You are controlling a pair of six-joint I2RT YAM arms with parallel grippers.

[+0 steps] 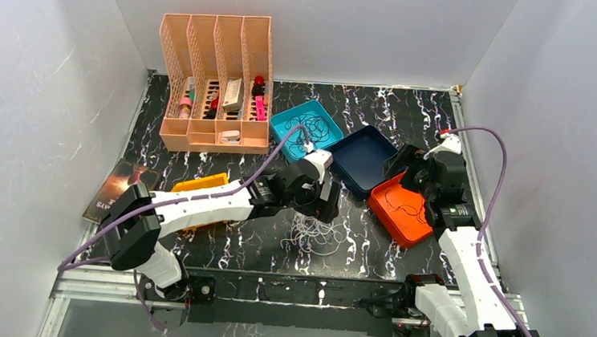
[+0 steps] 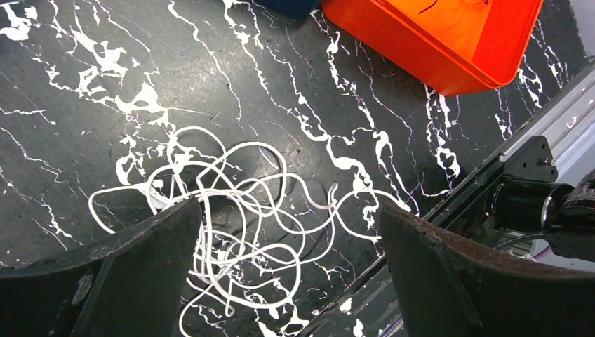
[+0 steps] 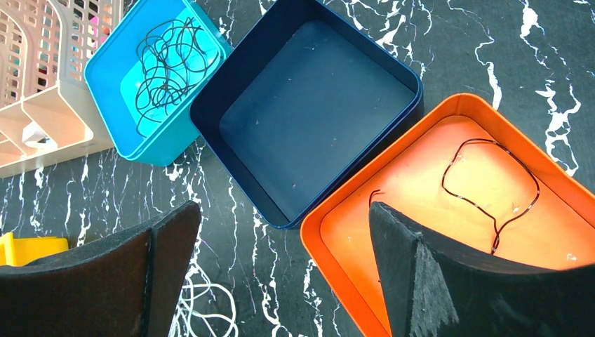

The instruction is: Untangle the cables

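Observation:
A palm-sized tangle of thin white cable [image 1: 316,236] lies on the black marbled table near the front edge; it also shows in the left wrist view [image 2: 231,225]. My left gripper [image 1: 318,202] hovers just above it, open and empty, its jaws [image 2: 288,267] straddling the tangle. A black cable [image 1: 320,132] lies coiled in the teal tray [image 3: 116,91]. Another thin black cable [image 3: 491,189] lies in the orange tray [image 1: 384,215]. My right gripper [image 1: 423,182] is open and empty above the orange tray's back corner.
An empty navy tray [image 1: 350,160] sits between the teal and orange trays. A peach file rack [image 1: 215,81] with small items stands at the back left. A yellow object [image 1: 197,183] lies under the left arm. A dark card [image 1: 121,187] lies at the left edge.

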